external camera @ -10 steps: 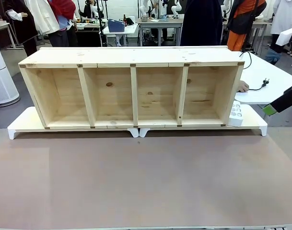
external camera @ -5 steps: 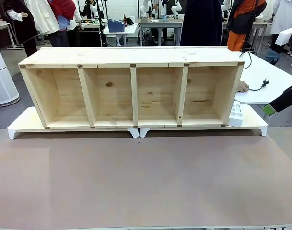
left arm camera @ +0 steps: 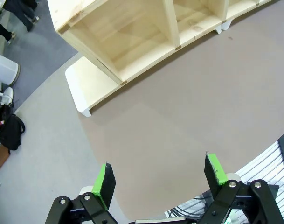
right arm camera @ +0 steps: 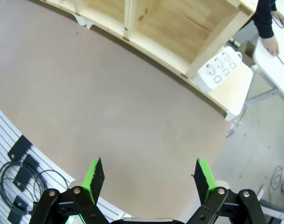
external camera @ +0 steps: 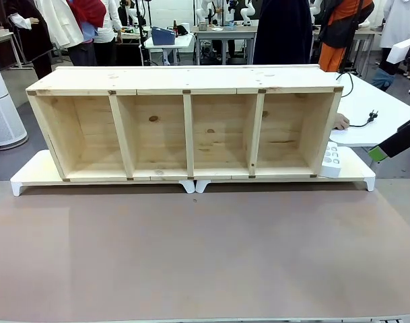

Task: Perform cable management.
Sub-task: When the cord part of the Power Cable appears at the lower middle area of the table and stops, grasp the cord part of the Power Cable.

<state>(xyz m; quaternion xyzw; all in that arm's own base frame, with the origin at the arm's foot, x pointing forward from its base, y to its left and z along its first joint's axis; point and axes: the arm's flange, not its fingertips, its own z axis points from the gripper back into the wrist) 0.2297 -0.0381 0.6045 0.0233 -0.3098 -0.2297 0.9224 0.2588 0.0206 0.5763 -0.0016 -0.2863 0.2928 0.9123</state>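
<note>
The shelf [external camera: 154,81] is pale unvarnished wood (knots showing), the worktop [external camera: 205,256] a smooth matt greyish-brown sheet, the power strip [external camera: 331,161] by its far right edge smooth white plastic.

Pale pine shelf [external camera: 184,81] with dark knots, white power strip [external camera: 331,160], black cable [external camera: 366,120], grey-brown tabletop [external camera: 205,256].

Spread wide, left end effector [left arm camera: 157,169]; likewise right end effector [right arm camera: 149,170]

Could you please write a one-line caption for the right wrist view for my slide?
Open right gripper above the brown table, facing the wooden shelf and white power strip.
</note>
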